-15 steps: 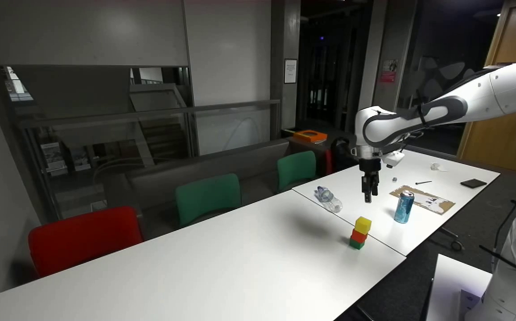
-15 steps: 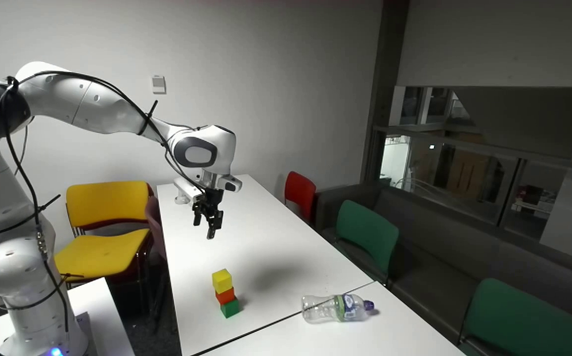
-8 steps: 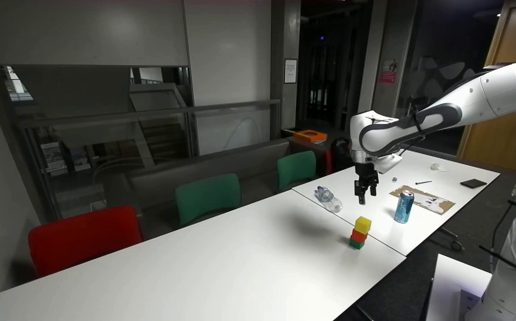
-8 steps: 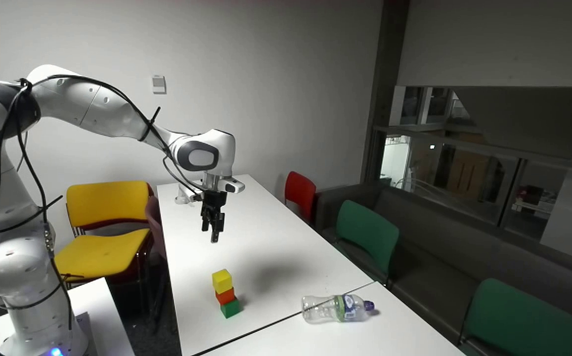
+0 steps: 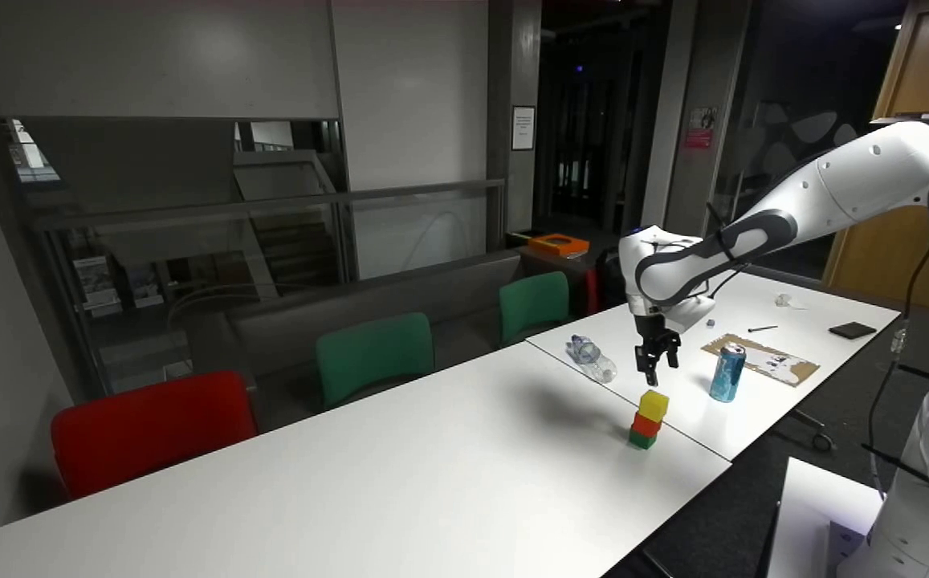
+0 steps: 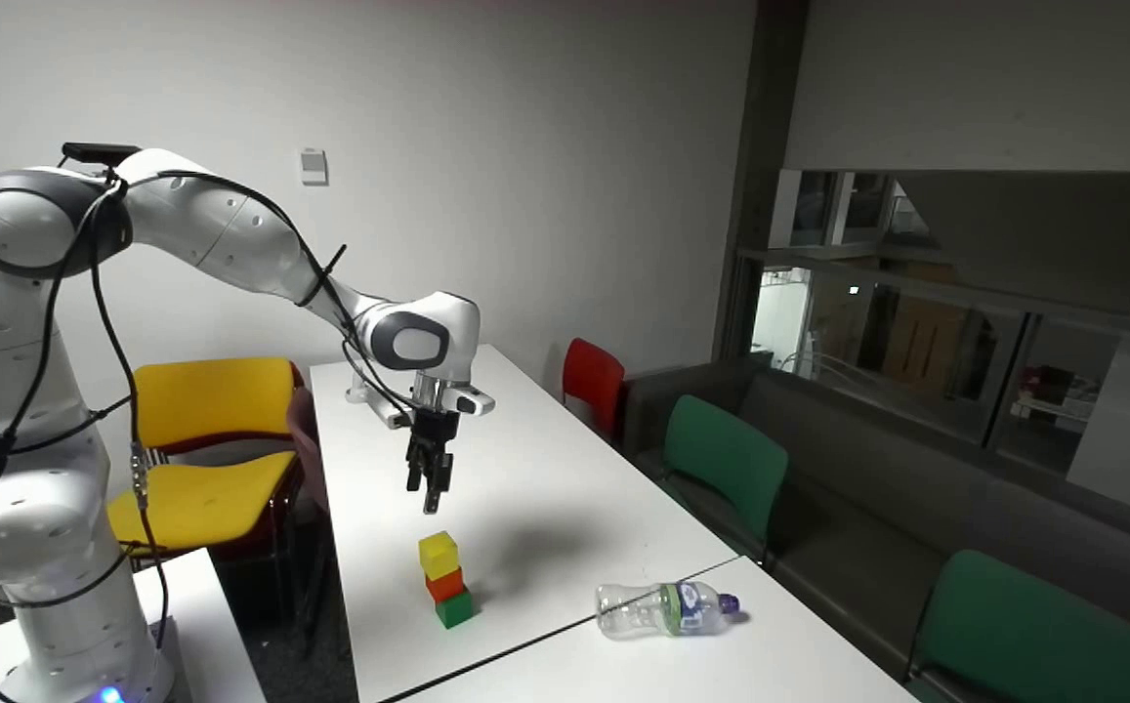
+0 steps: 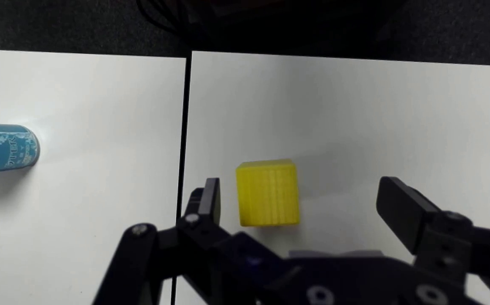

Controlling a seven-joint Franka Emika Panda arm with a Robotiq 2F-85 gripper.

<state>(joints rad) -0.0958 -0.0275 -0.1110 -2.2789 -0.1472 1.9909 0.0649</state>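
Note:
A stack of three cubes stands on the white table. A yellow cube is on top, a red-orange cube in the middle and a green cube at the bottom. My gripper is open and empty above the stack. In the wrist view the yellow cube shows between the spread fingers, nearer the left finger and touching neither. The lower cubes are almost wholly hidden there.
A blue can stands upright near the stack, across the table seam; the wrist view shows it too. A clear plastic bottle lies on its side. A cardboard piece and a dark flat object lie farther off.
My gripper has come down and closer to the top of the stack, with the arm lowering behind it. The fingers stay open. The cubes, can and bottle have not moved.

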